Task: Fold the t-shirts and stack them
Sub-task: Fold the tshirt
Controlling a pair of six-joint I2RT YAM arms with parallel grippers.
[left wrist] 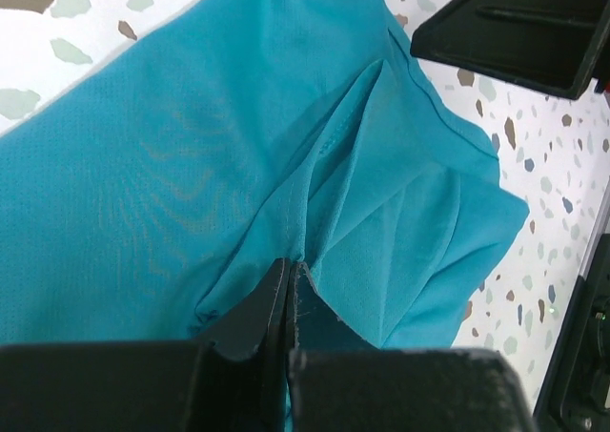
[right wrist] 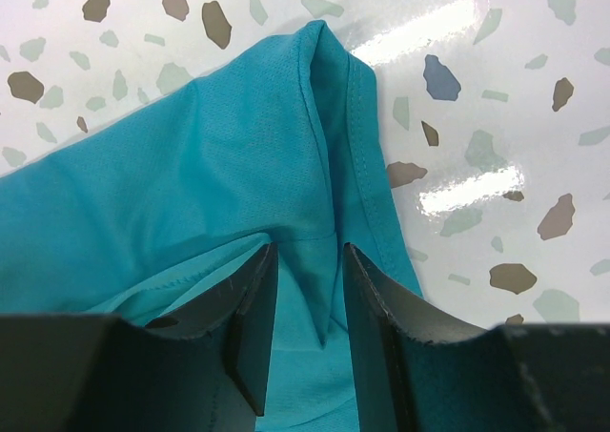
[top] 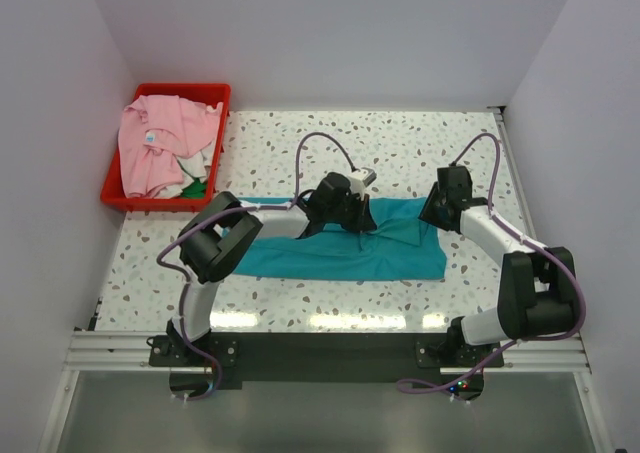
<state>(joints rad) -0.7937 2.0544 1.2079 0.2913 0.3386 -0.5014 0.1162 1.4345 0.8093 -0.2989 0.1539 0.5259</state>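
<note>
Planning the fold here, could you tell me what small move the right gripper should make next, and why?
Probably close the right gripper: its jaws stand apart astride a ridge of the teal t-shirt, while the left gripper is shut on another fold.

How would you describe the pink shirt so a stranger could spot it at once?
Look to the far left corner of the speckled table, where a red bin stands. The pink shirt lies heaped inside it, unlike the teal shirt spread flat on the table.
</note>
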